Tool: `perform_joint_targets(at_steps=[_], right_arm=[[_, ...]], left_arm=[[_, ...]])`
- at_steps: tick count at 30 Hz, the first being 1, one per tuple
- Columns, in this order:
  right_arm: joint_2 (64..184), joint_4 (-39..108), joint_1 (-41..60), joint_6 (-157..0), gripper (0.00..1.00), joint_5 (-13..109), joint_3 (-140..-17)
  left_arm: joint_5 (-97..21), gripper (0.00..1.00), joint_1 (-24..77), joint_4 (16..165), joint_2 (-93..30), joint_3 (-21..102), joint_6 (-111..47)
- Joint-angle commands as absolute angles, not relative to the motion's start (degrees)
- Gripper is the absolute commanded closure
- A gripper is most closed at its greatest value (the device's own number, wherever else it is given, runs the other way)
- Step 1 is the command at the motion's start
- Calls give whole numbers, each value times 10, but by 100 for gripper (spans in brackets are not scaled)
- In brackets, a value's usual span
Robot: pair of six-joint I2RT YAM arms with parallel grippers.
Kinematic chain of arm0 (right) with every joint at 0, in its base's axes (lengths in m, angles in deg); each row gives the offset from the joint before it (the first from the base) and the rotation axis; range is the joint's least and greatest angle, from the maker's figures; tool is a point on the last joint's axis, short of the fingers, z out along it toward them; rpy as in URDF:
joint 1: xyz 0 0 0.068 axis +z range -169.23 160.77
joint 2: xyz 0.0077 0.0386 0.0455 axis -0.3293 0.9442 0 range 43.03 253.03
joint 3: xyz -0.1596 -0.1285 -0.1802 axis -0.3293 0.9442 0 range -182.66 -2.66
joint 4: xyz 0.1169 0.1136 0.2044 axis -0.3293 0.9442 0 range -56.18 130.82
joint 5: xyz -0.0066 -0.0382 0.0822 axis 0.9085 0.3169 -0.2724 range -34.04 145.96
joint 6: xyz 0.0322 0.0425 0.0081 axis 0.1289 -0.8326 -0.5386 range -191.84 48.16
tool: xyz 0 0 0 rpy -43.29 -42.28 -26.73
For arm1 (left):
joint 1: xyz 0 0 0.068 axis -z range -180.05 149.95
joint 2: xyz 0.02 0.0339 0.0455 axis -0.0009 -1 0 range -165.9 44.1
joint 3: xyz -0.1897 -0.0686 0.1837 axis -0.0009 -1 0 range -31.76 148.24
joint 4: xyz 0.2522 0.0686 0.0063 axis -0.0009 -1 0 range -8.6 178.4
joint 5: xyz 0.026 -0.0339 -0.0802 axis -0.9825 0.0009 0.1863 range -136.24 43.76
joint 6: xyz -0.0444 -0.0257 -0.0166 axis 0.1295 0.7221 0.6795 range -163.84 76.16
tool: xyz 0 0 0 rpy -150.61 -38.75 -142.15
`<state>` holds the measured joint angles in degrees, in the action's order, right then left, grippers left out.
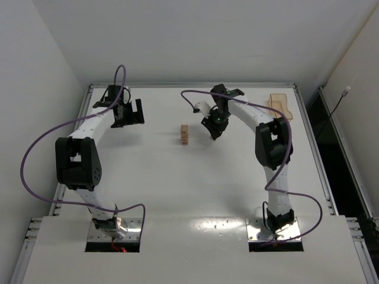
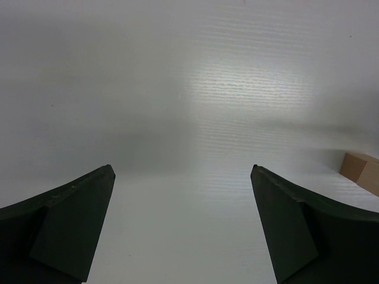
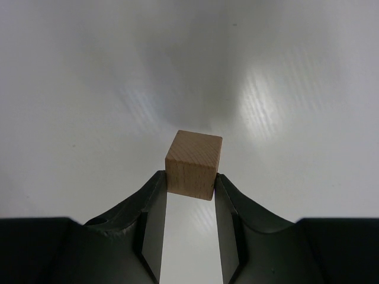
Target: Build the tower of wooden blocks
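The tower (image 1: pixel 185 134), a narrow column of tan wood blocks, stands mid-table; its cube count is unclear. My right gripper (image 1: pixel 214 134) hangs just right of it, shut on one wood block (image 3: pixel 193 164) held between the fingertips above the white table. My left gripper (image 1: pixel 131 113) is open and empty, off to the left of the tower. A tan block (image 2: pixel 361 172) shows at the right edge of the left wrist view.
A light tan tray (image 1: pixel 279 105) lies at the back right of the white table (image 1: pixel 177 189). Purple cables loop from both arms. Walls close in at the back and sides.
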<state>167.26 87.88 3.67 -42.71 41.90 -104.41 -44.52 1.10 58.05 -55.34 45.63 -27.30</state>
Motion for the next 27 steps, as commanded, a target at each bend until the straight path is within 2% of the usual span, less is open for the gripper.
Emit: perform_joint_targets(at_steps=[1, 11, 17, 27], right_arm=[[1715, 921, 22, -412, 100, 415, -1106], [1796, 914, -21, -407, 100, 415, -1200], [1740, 762, -33, -463, 100, 413, -1122], [1835, 878, -33, -452, 100, 380, -1243]], left_arm=[[-447, 0, 7, 592, -553, 473, -280], [-447, 0, 7, 592, -558, 473, -280], [-447, 0, 7, 592, -558, 473, -280], [-452, 0, 7, 592, -558, 468, -280]])
